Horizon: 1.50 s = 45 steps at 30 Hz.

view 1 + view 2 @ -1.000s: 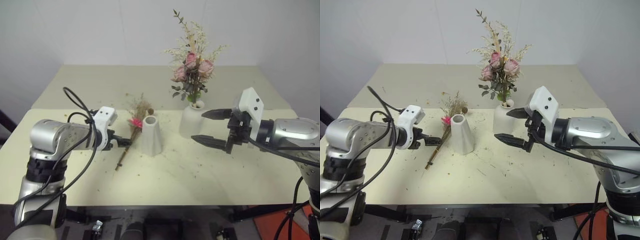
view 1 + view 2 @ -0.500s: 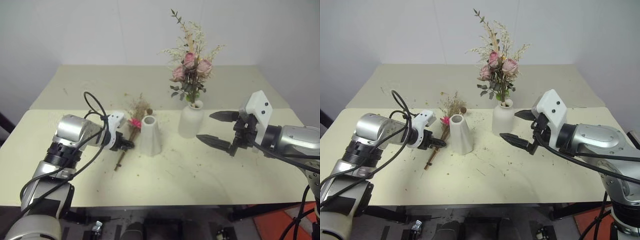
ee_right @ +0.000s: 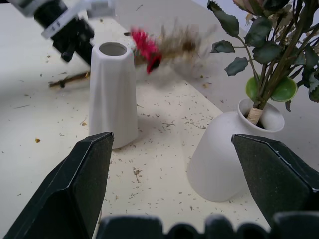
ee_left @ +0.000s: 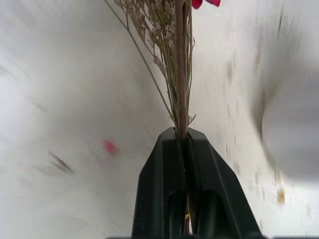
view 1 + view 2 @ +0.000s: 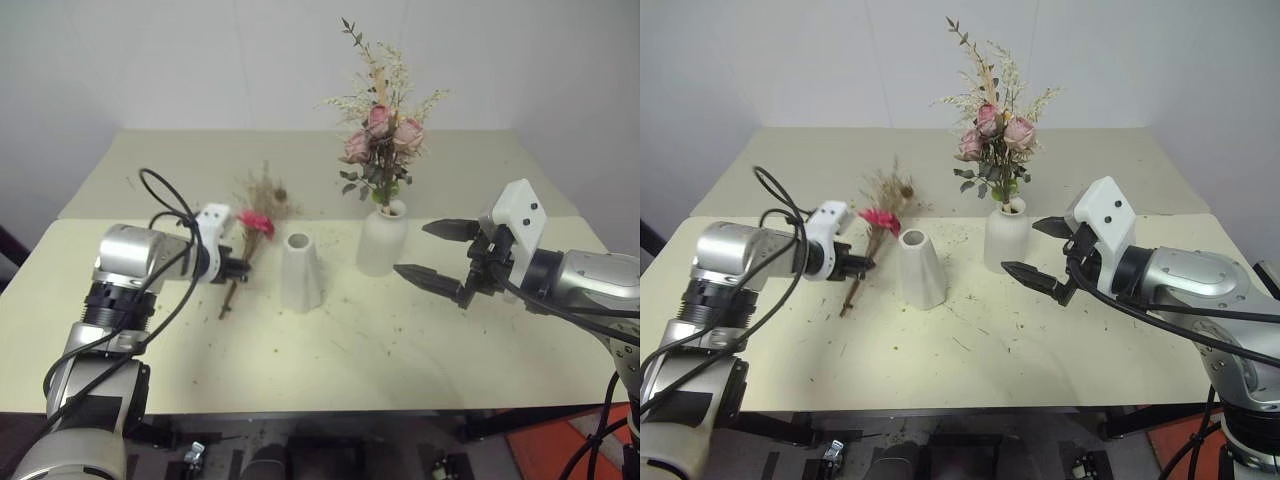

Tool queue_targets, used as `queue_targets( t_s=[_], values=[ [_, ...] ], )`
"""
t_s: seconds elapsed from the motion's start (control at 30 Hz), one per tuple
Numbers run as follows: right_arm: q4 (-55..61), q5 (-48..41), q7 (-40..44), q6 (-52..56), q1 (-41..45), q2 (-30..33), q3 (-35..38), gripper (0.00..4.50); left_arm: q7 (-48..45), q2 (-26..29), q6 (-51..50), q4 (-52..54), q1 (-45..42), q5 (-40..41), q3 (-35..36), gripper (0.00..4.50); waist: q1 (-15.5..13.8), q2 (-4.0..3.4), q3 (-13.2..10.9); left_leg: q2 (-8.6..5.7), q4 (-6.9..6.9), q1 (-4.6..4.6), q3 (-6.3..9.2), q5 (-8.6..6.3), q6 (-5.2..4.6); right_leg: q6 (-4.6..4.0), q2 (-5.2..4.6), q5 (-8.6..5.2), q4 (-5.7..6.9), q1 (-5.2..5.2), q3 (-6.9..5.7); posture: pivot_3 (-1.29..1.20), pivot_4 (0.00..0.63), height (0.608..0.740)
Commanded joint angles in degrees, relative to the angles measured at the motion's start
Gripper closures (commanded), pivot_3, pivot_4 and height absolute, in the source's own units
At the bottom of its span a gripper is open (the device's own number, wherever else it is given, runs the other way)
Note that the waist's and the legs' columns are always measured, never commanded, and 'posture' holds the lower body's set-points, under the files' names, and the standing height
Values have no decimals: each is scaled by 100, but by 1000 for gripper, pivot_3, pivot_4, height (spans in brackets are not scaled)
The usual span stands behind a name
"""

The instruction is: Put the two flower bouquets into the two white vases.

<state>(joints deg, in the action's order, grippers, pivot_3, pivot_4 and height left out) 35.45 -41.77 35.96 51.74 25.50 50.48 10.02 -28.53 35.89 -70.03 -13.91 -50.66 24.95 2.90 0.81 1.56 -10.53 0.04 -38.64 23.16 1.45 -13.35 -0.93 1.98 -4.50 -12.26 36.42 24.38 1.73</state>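
In the left wrist view, the left gripper is seen clamped on the dried grass bouquet stems, at the centre. The right gripper is held wide apart, empty. The cone vase is empty; behind it, the round vase holds the rose bouquet, on the desk.

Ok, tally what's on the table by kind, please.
Matte white vases: 2, a tapered cone and a round bottle.
Bouquets: 2, pale pink roses with green leaves and dry tan grasses with a pink daisy.
Total: 4.
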Motion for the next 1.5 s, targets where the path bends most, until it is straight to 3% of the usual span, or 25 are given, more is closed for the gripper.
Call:
queue_targets(
  t_s=[0.03, 0.13, 0.3, 0.53, 0.83, 0.97, 1.1, 1.5],
  values=[
    [113, -148, -45, 0, -110, 67, 493, 0, 474, -79, 867, 654, -240, 311, 1571, 4482, -6, 4, -2, 1, -3, 4, 1, 0, 0, -1, 0, 3, -1, 3, -1, 0, 150, 740],
    [135, -449, 124, 31, -426, 131, 1046, 0, 172, -65, 1655, 923, -441, 655, 2143, 4482, -23, 4, -2, -4, -3, 5, 1, 0, 0, 1, -5, 7, -8, 1, -1, 0, 150, 740],
    [159, -885, 611, -203, -1070, 191, 1901, 0, -1016, -213, 2899, 24, -959, 1749, 3217, 4482, -74, 4, -1, -10, -9, 4, -4, 0, 0, 12, -13, 20, -30, -16, -3, 0, 150, 740],
    [440, -336, 1401, -1214, -2035, 275, 2187, 0, -3451, -195, 3802, -1920, -1492, 1647, 2488, 4482, -91, 7, 4, -10, -16, -10, -10, 0, 0, 17, -4, 20, -31, -35, -5, 0, 150, 740],
    [805, 42, 1030, -1294, -2745, 190, 2337, 0, -4752, -650, 4175, -4049, -2588, 1144, 1776, 4482, -39, 16, 4, -11, -20, 12, -9, -1, -2, 18, -2, 21, -35, -20, -4, 0, 150, 740],
    [979, 95, 774, -1307, -2946, 45, 2385, 0, -5587, -811, 4724, -4249, -2559, 585, 1177, 4482, 1, 16, 4, -9, -19, 4, -9, -1, -2, 18, 0, 21, -31, -23, -2, 0, 150, 740],
    [1080, 117, 610, -1300, -3082, -14, 2442, 0, -5899, -912, 4899, -4483, -2600, 390, 1046, 4482, 9, 16, 4, -8, -19, 6, -9, -1, -2, 18, 2, 21, -30, -21, -2, 0, 150, 740],
    [1169, 184, 357, -1337, -3235, -48, 2359, 0, -5980, -1113, 4823, -4412, -2420, 247, 1002, 4482, -6, 16, 4, -7, -20, 7, -8, -1, -3, 19, 3, 20, -30, -21, -1, 0, 150, 740]
  ],
)
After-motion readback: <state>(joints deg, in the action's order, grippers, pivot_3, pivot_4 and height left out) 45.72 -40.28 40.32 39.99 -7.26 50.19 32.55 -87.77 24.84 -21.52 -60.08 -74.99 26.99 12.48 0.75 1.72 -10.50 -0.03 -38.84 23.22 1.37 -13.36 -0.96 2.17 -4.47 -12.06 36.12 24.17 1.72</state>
